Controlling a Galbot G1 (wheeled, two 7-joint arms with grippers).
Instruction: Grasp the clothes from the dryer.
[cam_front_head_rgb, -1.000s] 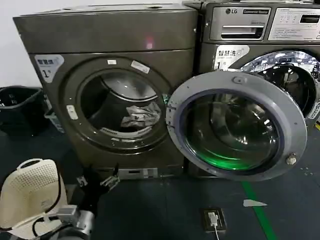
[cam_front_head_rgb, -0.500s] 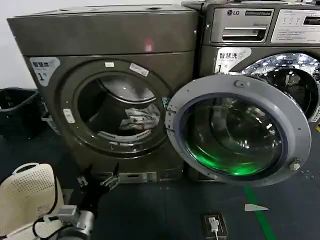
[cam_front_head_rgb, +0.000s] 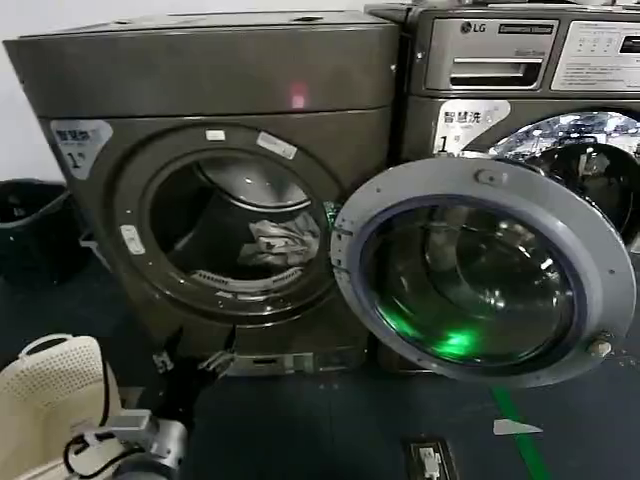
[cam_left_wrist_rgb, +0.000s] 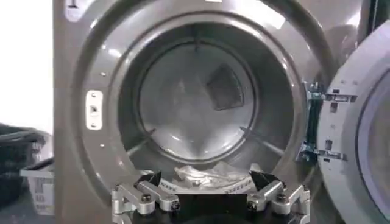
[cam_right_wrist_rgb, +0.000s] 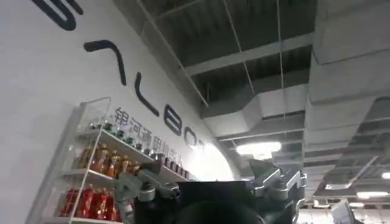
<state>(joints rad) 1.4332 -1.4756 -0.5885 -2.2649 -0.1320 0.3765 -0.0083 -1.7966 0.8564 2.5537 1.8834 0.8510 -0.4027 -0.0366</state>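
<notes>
The dryer (cam_front_head_rgb: 215, 70) stands at the left, dark bronze-grey, its round porthole open. The clothes (cam_front_head_rgb: 283, 243) are a small pale crumpled bundle low in the drum, to its right side. My left gripper (cam_front_head_rgb: 190, 362) hangs open and empty in front of the dryer's base, below the porthole and outside the drum. In the left wrist view, the left gripper (cam_left_wrist_rgb: 206, 181) has its two dark fingertips spread wide, and the clothes (cam_left_wrist_rgb: 207, 173) lie beyond them on the drum floor. My right gripper (cam_right_wrist_rgb: 210, 173) points up at a ceiling, open, holding nothing.
The grey-rimmed glass door (cam_front_head_rgb: 480, 270) is swung out to the right, across the LG machine (cam_front_head_rgb: 520, 60). A black bin (cam_front_head_rgb: 30, 225) stands left of the dryer. A cream perforated basket (cam_front_head_rgb: 45, 400) sits near my left arm. A floor socket (cam_front_head_rgb: 430, 460) and green tape (cam_front_head_rgb: 515, 430) mark the floor.
The dryer and its door have grown a little larger and shifted down in the head view. The left gripper stays open, low before the dryer's base. The clothes have not moved.
</notes>
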